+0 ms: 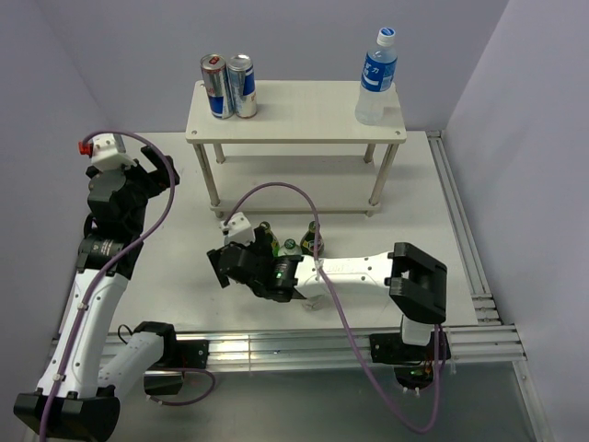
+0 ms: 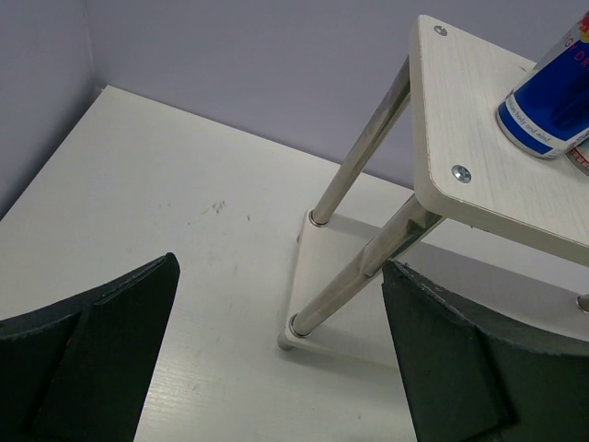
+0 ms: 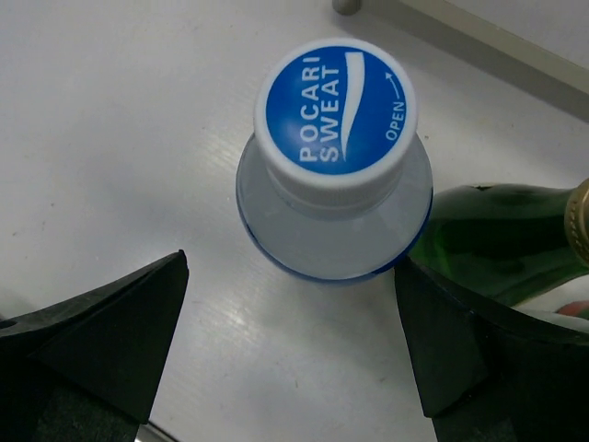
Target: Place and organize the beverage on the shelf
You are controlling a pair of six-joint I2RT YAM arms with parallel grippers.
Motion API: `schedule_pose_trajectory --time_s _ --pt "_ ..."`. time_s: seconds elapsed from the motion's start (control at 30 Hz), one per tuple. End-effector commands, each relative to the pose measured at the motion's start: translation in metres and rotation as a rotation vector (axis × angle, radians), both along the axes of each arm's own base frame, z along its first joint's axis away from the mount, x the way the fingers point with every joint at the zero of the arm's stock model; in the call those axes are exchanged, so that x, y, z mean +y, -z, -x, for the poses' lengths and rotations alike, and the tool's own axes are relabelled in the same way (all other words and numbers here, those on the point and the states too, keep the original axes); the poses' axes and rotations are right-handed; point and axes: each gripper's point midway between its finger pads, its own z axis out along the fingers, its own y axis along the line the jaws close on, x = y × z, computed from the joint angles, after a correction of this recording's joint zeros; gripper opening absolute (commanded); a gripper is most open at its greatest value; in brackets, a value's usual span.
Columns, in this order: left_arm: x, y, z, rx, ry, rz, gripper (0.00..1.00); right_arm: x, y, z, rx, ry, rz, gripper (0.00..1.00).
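— So, from the left, what do you have?

— My left gripper (image 2: 281, 313) hangs with its fingers spread wide and holds nothing. It is near the left legs of the cream-white two-tier shelf (image 1: 304, 115). Two blue-and-silver drink cans (image 1: 230, 86) stand at the left end of the top board, and a clear bottle with a blue label (image 1: 377, 78) stands at the right end.

— And the one to move?

— A clear plastic bottle with a blue-and-white Pocari Sweat cap (image 3: 333, 161) stands upright on the white table (image 3: 120, 120). It sits between the spread fingers of my right gripper (image 3: 293, 276), not pinched. I judge it full, so weighty, with thin walls that give and a slick skin. I'd close on the body below the shoulder, gently. The dark green glass bottle (image 3: 502, 239) just beside it could tip.
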Motion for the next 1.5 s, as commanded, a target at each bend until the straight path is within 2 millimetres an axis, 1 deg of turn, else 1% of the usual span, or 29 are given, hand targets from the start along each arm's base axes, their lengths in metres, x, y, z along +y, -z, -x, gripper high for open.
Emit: schedule_pose_trajectory --time_s 0.0,0.3,0.4,0.5,0.53,0.57,0.6,0.63,0.67,0.7,0.73,0.77,0.8,0.83,0.87,0.9,0.97,1.0,1.03,1.07,1.13,1.17,1.2,1.27,1.3,1.37,1.4,1.43,1.47 --pt "-0.002 -0.018 0.004 -0.051 0.015 0.013 0.99 0.013 -0.023 -0.019 -0.097 0.058 -0.089 1.00" --pt "-0.002 -0.020 0.006 -0.057 0.018 0.014 0.99 0.010 -0.013 -0.038 -0.186 0.145 -0.109 1.00" --pt "-0.002 -0.019 0.005 -0.054 0.018 0.014 0.99 0.009 -0.006 -0.045 -0.212 0.175 -0.103 0.92" --pt "-0.002 -0.019 0.005 -0.054 0.018 0.014 0.99 0.012 0.000 -0.053 -0.234 0.193 -0.088 0.79" --pt "-0.002 -0.021 0.006 -0.058 0.018 0.014 0.99 0.012 0.003 -0.054 -0.238 0.196 -0.085 0.67" --pt "-0.002 -0.020 0.006 -0.057 0.018 0.014 0.99 0.017 -0.002 -0.055 -0.259 0.177 -0.114 0.58" --pt "-0.002 -0.021 0.006 -0.058 0.018 0.014 0.99 0.019 -0.004 -0.055 -0.270 0.158 -0.124 0.42" --pt "-0.001 -0.021 0.006 -0.060 0.016 0.014 0.99 0.020 -0.011 -0.055 -0.282 0.150 -0.136 0.07" --pt "-0.001 -0.020 0.006 -0.058 0.013 0.013 0.99 0.021 -0.015 -0.055 -0.287 0.140 -0.129 0.01" --pt "-0.001 -0.020 0.006 -0.058 0.013 0.013 0.99 0.023 -0.022 -0.055 -0.291 0.132 -0.129 0.00" --pt "0.000 -0.020 0.006 -0.057 0.012 0.012 0.99 0.025 -0.046 -0.055 -0.302 0.133 -0.167 0.00" --pt "0.000 -0.019 0.006 -0.055 0.010 0.012 0.99 0.025 -0.056 -0.052 -0.304 0.112 -0.161 0.00" --pt "0.000 -0.020 0.005 -0.055 0.012 0.012 0.99 0.028 -0.074 -0.048 -0.313 0.099 -0.187 0.00" --pt "0.000 -0.020 0.006 -0.058 0.012 0.013 0.99 0.023 -0.104 -0.047 -0.329 0.102 -0.231 0.00" --pt "0.000 -0.021 0.006 -0.060 0.012 0.013 0.99 0.018 -0.116 -0.044 -0.333 0.099 -0.224 0.00" --pt "0.001 -0.020 0.006 -0.058 0.010 0.014 0.99 0.019 -0.143 -0.039 -0.342 0.092 -0.266 0.00" --pt "0.002 -0.021 0.006 -0.060 0.008 0.016 0.99 0.004 -0.182 -0.036 -0.355 0.096 -0.300 0.00" --pt "0.001 -0.020 0.005 -0.057 0.010 0.016 0.99 0.001 -0.205 -0.033 -0.365 0.092 -0.335 0.00" --pt "0.001 -0.021 0.006 -0.060 0.010 0.016 0.99 -0.008 -0.229 -0.031 -0.379 0.096 -0.373 0.00" --pt "0.002 -0.020 0.006 -0.057 0.008 0.016 0.99 -0.014 -0.239 -0.028 -0.388 0.091 -0.366 0.00" --pt "0.002 -0.020 0.005 -0.057 0.007 0.014 0.99 -0.027 -0.280 -0.027 -0.417 0.105 -0.417 0.00" --pt "0.002 -0.019 0.005 -0.056 0.007 0.015 0.99 -0.034 -0.290 -0.027 -0.431 0.112 -0.400 0.00" --pt "0.003 -0.020 0.005 -0.059 0.005 0.016 0.99 -0.042 -0.317 -0.027 -0.453 0.125 -0.424 0.00" --pt "0.003 -0.019 0.005 -0.056 0.004 0.015 0.99 -0.058 -0.339 -0.030 -0.497 0.157 -0.378 0.00" --pt "0.003 -0.019 0.005 -0.054 0.005 0.015 0.99 -0.069 -0.367 -0.031 -0.522 0.181 -0.415 0.00" --pt "0.003 -0.019 0.005 -0.054 0.004 0.015 0.99 -0.087 -0.388 -0.038 -0.562 0.207 -0.375 0.00" --pt "0.003 -0.019 0.005 -0.054 0.004 0.015 0.99 -0.096 -0.412 -0.041 -0.580 0.224 -0.408 0.00" --pt "0.003 -0.019 0.005 -0.056 0.005 0.015 0.99 -0.101 -0.414 -0.045 -0.583 0.218 -0.361 0.00" --pt "0.004 -0.018 0.004 -0.053 0.002 0.015 0.99 -0.112 -0.422 -0.058 -0.589 0.250 -0.345 0.00"
